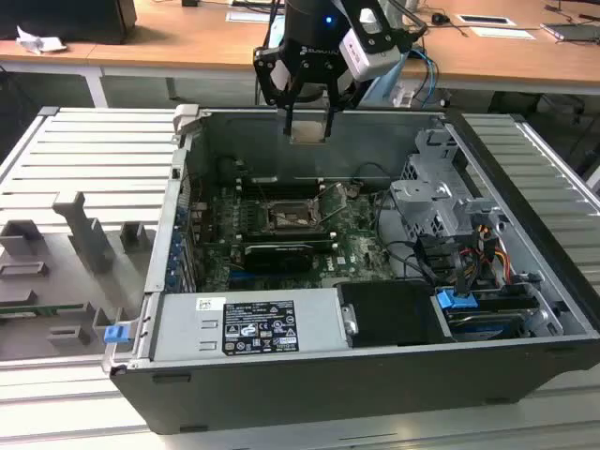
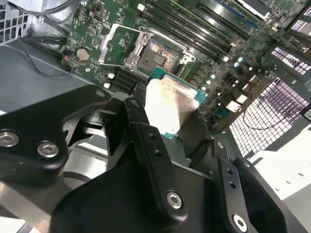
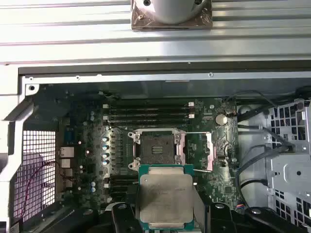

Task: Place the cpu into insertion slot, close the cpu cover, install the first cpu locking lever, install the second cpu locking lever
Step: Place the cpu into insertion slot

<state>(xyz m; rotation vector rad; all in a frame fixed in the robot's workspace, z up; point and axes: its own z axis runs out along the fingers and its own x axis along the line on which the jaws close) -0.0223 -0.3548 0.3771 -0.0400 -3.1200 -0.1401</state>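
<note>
At the exterior view's left, the grey ribbed metal table (image 1: 94, 159) carries some grey plastic fixtures (image 1: 84, 234). Just beside them stands the big open black and grey computer case (image 1: 375, 384), with a silver power supply box (image 1: 248, 323) along its near wall. In the middle of the case lies the green motherboard (image 1: 352, 248), and on it sits the square dark insertion slot (image 1: 289, 217) with its silvery metal rim. In the first wrist view the insertion slot (image 3: 156, 145) is uncovered, with long black memory slots (image 3: 146, 110) near one side of it. The thin silvery cpu cover (image 2: 106, 44), a square metal frame with a cut-out centre, stands swung up on its hinge beside the slot, near a round silver coin battery (image 2: 83, 54). The black pincer (image 1: 309, 120) hangs above the far wall of the case and grasps the cpu (image 1: 309, 135), a small flat square chip with a dull silver-grey metal top and a green border. In the second wrist view its black fingers (image 2: 146, 133) press on opposite edges of the chip. The cpu is in the air, apart from the slot and higher than it. At the exterior view's right, inside the case, there is a grey metal drive cage (image 1: 441, 202) with a blue plastic tab (image 1: 457, 302) in front of it.
</note>
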